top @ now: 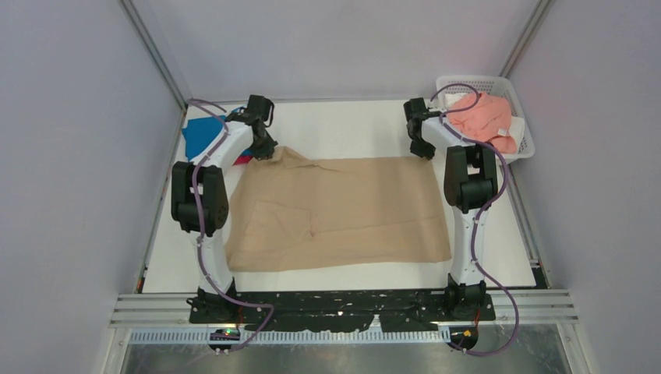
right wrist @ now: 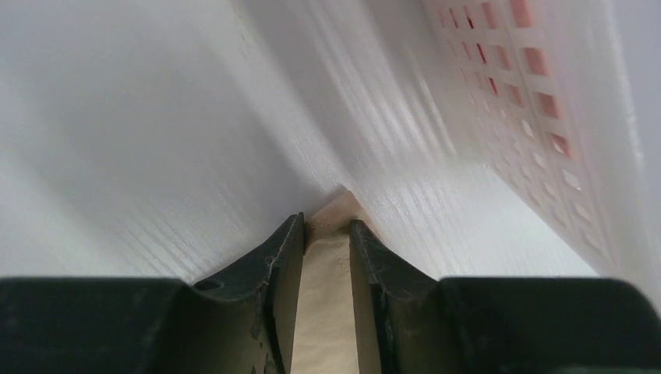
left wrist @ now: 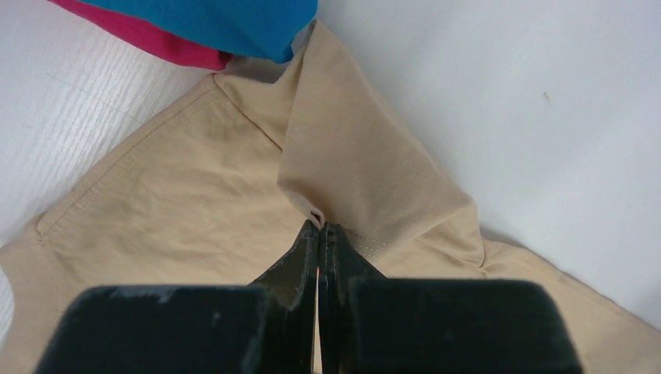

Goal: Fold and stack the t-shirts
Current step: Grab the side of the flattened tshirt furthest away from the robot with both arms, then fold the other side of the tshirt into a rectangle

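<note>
**Top view:** the tan shirt (top: 343, 214) lay flat and partly folded mid-desk (top: 343, 128). The pink shirt (top: 487, 117) sat in the basket (top: 475, 79) at upper right, and the blue shirt (top: 204, 134) lay at upper left.

**Left wrist:** the left hand (left wrist: 319, 226), pressed together, pinched the tan shirt's edge, with the red shirt (left wrist: 148, 35) at upper left.

**Right wrist:** the right hand (right wrist: 326, 226), narrowly spread, straddled the tan shirt's corner without yet pinching it. Folding was already well under way.

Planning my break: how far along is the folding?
Looks done: bright blue t-shirt lying on magenta-red t-shirt, far left. In hand: tan-beige t-shirt partly folded, left gripper pinching one far corner, right gripper open astride the other. Left: folding it further, plus crumpled salmon-pink t-shirt in the white mesh basket.
</note>
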Available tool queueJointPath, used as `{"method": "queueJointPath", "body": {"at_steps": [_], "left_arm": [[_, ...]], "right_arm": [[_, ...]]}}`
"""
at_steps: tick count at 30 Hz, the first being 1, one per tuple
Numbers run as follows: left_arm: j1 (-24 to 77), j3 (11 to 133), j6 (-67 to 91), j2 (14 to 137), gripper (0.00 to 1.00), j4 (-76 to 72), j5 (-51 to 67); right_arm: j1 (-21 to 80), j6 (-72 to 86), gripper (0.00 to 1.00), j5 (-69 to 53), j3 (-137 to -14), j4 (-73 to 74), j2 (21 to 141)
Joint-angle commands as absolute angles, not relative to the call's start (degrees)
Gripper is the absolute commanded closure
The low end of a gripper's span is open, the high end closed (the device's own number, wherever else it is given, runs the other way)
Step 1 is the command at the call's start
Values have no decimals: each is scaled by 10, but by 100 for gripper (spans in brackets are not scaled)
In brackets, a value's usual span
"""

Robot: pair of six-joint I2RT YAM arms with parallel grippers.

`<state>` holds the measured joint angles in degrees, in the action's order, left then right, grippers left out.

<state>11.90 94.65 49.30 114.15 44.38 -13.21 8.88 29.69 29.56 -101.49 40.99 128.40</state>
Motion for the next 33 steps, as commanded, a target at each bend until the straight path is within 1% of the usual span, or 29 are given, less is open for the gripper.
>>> {"method": "queueJointPath", "body": {"at_steps": [1, 2, 3, 6, 8, 14, 20, 27, 33], "left_arm": [[121, 935, 497, 1103, 100, 426, -127], [121, 931, 496, 1099, 100, 425, -126], [120, 929, 494, 1096, 100, 422, -123], [121, 924, 488, 1085, 100, 422, -116], [121, 916, 486, 1074, 100, 422, -111], [121, 860, 478, 1017, 100, 402, -103], [123, 785, 481, 942, 100, 399, -124], [129, 706, 485, 853, 100, 414, -150], [135, 667, 485, 784, 100, 437, -177]], "right_arm": [[88, 314, 69, 321, -1010, 405, 1266], [88, 313, 74, 322, -1010, 399, 1266], [88, 310, 76, 323, -1011, 396, 1265], [89, 300, 92, 318, -1018, 383, 1261], [91, 291, 94, 310, -1017, 379, 1253], [108, 273, 95, 308, -964, 347, 1194], [115, 261, 95, 316, -900, 329, 1120], [125, 238, 95, 334, -833, 313, 1039], [127, 225, 95, 340, -784, 303, 984]]}}
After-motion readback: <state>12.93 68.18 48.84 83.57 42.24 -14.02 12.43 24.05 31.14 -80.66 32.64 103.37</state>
